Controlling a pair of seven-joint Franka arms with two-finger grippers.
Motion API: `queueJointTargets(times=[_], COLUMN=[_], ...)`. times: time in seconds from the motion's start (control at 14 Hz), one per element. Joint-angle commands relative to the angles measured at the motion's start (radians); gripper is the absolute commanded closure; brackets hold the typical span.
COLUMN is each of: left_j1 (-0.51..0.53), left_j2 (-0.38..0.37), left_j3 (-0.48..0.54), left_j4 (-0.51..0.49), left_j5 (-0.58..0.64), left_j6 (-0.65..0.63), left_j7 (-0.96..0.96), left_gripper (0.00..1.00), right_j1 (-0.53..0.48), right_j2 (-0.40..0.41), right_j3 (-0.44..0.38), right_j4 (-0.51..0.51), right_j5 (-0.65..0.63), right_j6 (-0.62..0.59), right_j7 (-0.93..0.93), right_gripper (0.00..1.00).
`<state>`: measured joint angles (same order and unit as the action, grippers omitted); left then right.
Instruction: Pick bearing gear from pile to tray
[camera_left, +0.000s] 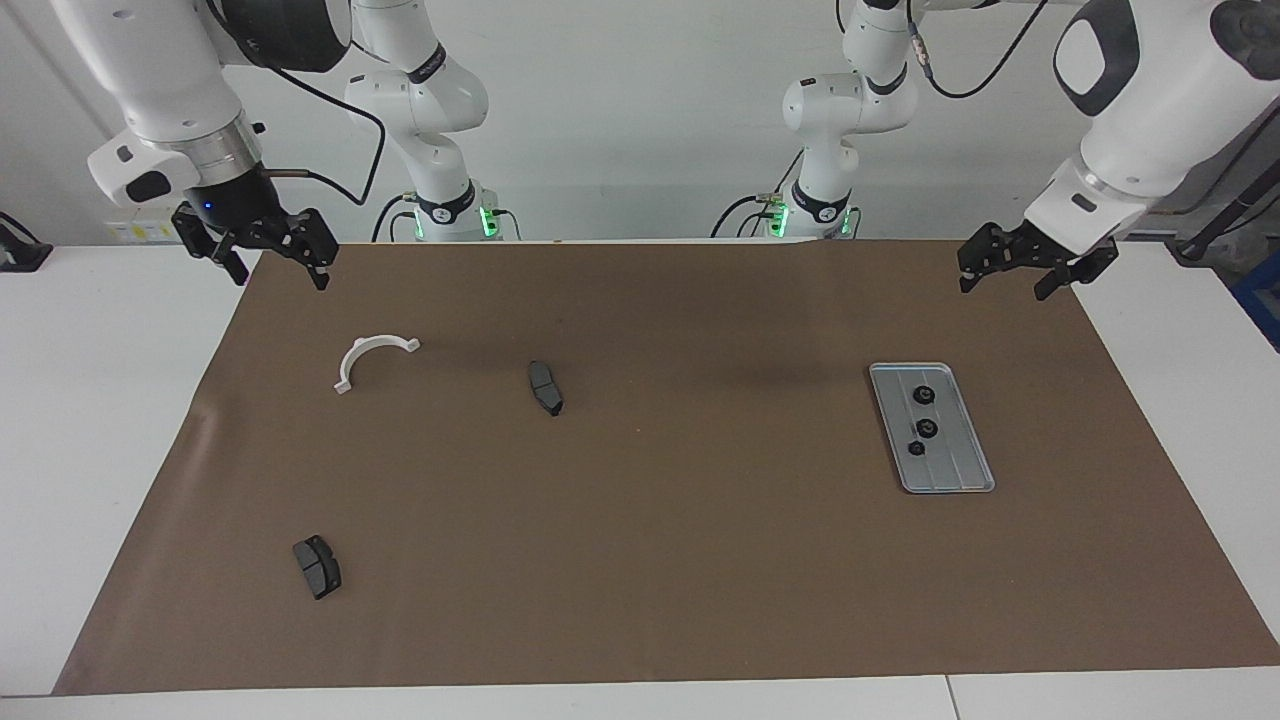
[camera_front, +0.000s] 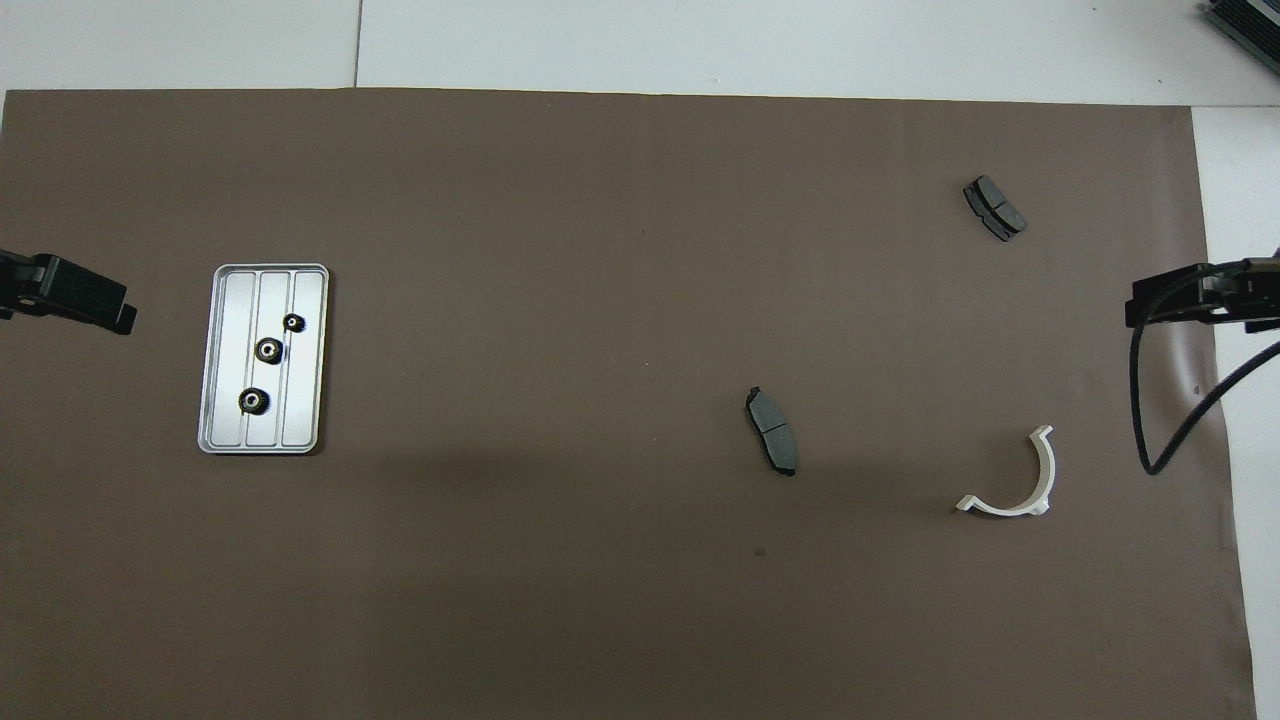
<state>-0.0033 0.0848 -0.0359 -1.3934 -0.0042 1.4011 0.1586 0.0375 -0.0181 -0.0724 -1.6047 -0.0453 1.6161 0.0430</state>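
The silver ribbed tray (camera_left: 958, 468) lies on the brown mat toward the left arm's end, also in the overhead view (camera_front: 302, 420). Three small black round gears (camera_left: 927, 428) lie in it (camera_front: 268, 349). Of the pile, the white half-ring bracket (camera_left: 372, 358) (camera_front: 1010, 485) and two dark grey curved pads (camera_left: 545, 387) (camera_left: 317, 566) lie toward the right arm's end. No gear shows among them. My left gripper (camera_left: 1005, 287) hangs open and empty above the mat's side edge by the tray. My right gripper (camera_left: 278, 275) hangs open and empty above the mat's side edge near the bracket.
The brown mat (camera_left: 700, 560) covers most of the white table (camera_left: 100, 400). One pad (camera_front: 772, 431) lies near the mat's middle; the other pad (camera_front: 994, 207) lies farthest from the robots. A black cable (camera_front: 1180, 420) hangs from the right arm.
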Motion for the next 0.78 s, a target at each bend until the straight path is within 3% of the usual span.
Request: queueJointTargets(times=[0.0, 0.21, 0.71], left_j1=[0.003, 0.009, -0.004], left_j2=[-0.037, -0.085, -0.086], left_j3=[0.001, 0.004, -0.002], left_j4=[-0.091, -0.188, -0.19], left_j5=[0.006, 0.006, 0.006], left_j6=[0.041, 0.099, 0.111], left_j7=[-0.014, -0.014, -0.013], left_gripper=[0.0, 0.0, 0.0], right_j1=[-0.002, -0.002, -0.002], right_j2=[-0.019, -0.019, -0.02], right_j3=[0.0, 0.0, -0.001], right_j4=[-0.024, -0.024, -0.024], right_j5=[0.018, 0.018, 0.019], right_j6=[0.01, 0.01, 0.01], right_j7=[0.011, 0.011, 0.011], right_gripper=[0.0, 0.0, 0.0])
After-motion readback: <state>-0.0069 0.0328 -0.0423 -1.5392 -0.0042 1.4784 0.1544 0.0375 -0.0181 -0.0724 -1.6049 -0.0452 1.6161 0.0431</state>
